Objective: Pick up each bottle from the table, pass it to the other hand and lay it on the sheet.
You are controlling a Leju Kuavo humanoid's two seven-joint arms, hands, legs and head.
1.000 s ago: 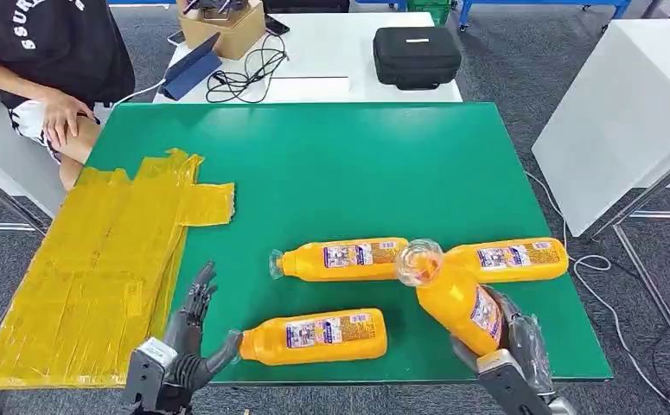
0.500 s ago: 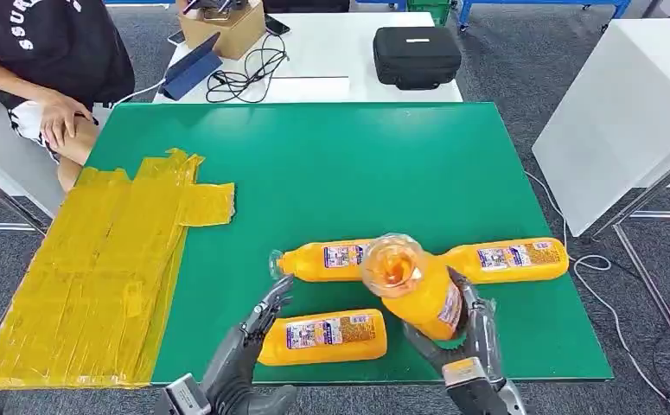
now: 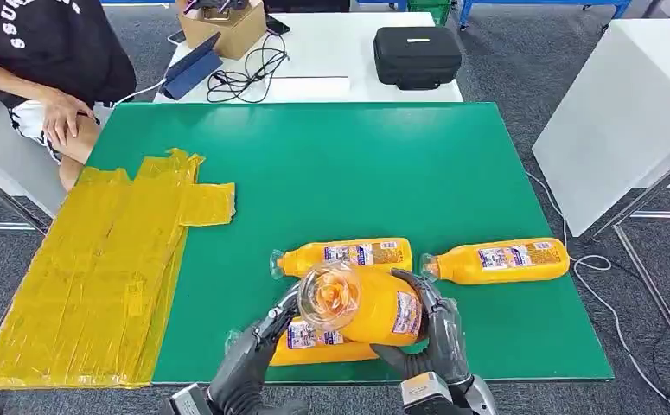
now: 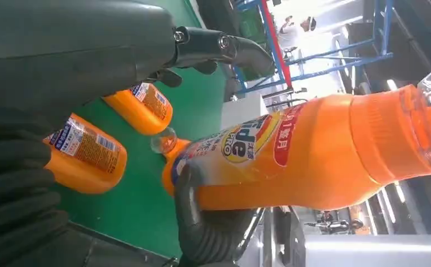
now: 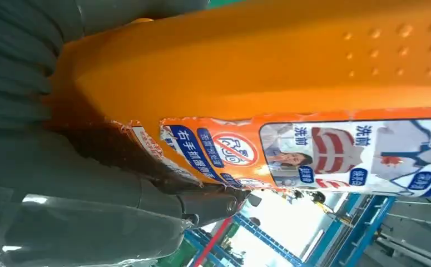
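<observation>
Head view shows the right hand [image 3: 430,333] grasping an orange bottle [image 3: 374,304] around its lower body, lifted off the green table [image 3: 331,164] with its clear cap end tipped up toward the camera. Just to the left of it, the left hand [image 3: 258,350] reaches with fingers spread, holding nothing, its fingertips [image 3: 281,309] close beside the held bottle's neck; whether they touch it cannot be told. Right under both hands a second bottle [image 3: 314,341] lies on its side on the table, partly hidden. Just beyond the hands a third bottle [image 3: 344,258] lies flat, and farther to the right a fourth bottle [image 3: 497,260] lies flat as well. Well off to the left of the left hand, the yellow sheet [image 3: 98,268] covers the table's left edge. Farthest away, a seated person [image 3: 46,60] is at the table's far-left corner.
</observation>
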